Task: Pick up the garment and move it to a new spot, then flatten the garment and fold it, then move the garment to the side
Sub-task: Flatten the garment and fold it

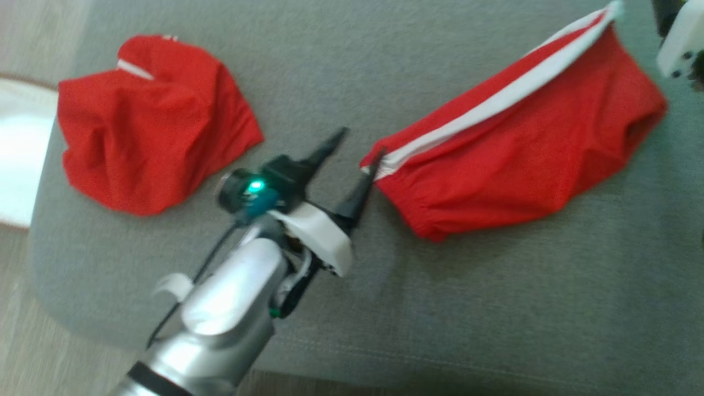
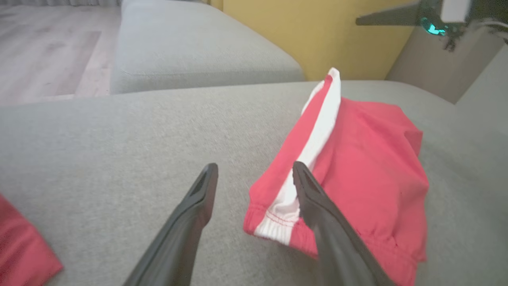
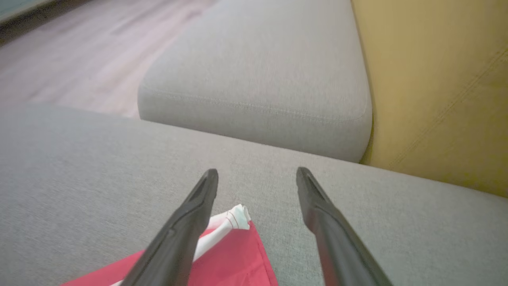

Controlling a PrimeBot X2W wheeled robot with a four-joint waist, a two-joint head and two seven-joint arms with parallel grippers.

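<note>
The garment [image 1: 528, 148] is red with a white stripe and lies crumpled on the right half of the grey cushion [image 1: 330, 66]. My left gripper [image 1: 361, 144] is open at its near-left end. In the left wrist view one finger [image 2: 317, 206] overlaps the striped hem of the garment [image 2: 369, 171], and nothing is between the jaws of the left gripper [image 2: 255, 167]. My right gripper [image 3: 257, 171] is open above the garment's far corner [image 3: 234, 262], gripping nothing. Its white housing [image 1: 679, 44] shows at the top right of the head view.
A second red garment [image 1: 148, 121] lies bunched on the cushion's left part. Another grey cushion [image 3: 258, 79] lies beyond, beside a yellow wall [image 3: 436, 87]. Wooden floor [image 2: 47, 47] lies past the cushion's edge.
</note>
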